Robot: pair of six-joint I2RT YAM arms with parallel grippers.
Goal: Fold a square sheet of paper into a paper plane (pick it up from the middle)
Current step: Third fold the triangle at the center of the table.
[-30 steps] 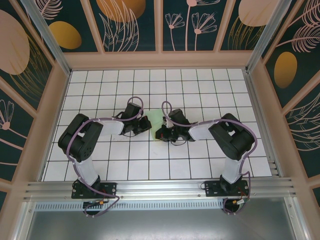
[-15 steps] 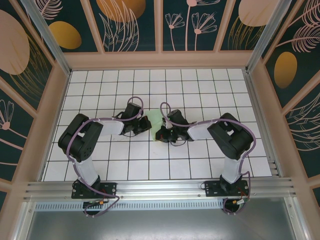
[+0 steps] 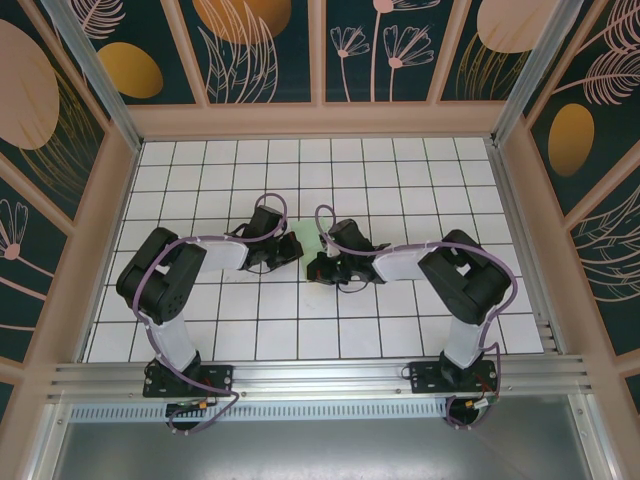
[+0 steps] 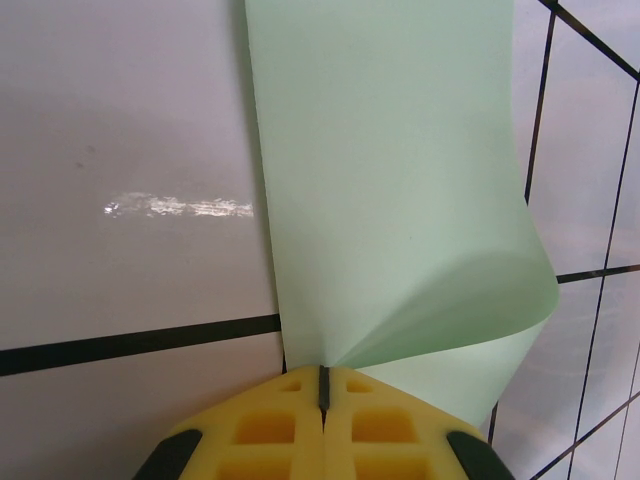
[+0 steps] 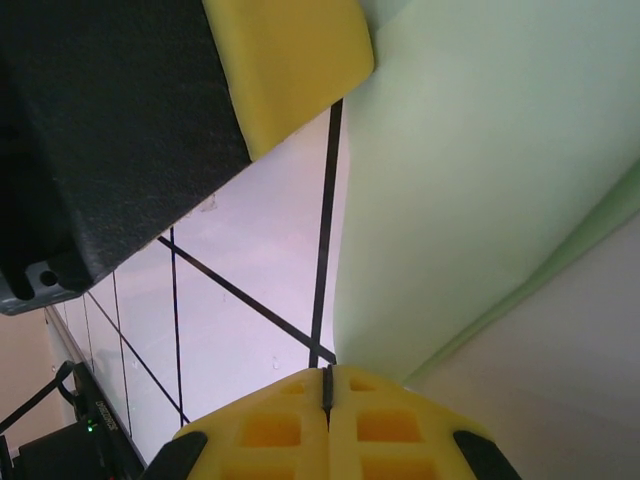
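Observation:
The square sheet of paper [image 3: 307, 238] is pale mint green and lies partly folded on the tiles at mid-table, between the two grippers. In the left wrist view one side of the sheet [image 4: 400, 180] curls over, and its layers meet at my left gripper [image 4: 323, 380], which is shut on the sheet's near edge. My right gripper [image 5: 327, 378] is shut, with its tips at the edge of the sheet [image 5: 480, 180]; no paper shows in the seam between its fingers. In the top view the left gripper [image 3: 293, 250] and right gripper [image 3: 315, 267] are almost touching.
The white gridded floor [image 3: 330, 330] stretches around both arms. Wooden walls with painted panels [image 3: 320, 118] close in the back and sides. The left gripper's yellow finger [image 5: 290, 60] hangs close over the right wrist camera.
The right gripper has slid a little to the left, toward the left gripper, and now covers more of the green sheet. The left arm has held still.

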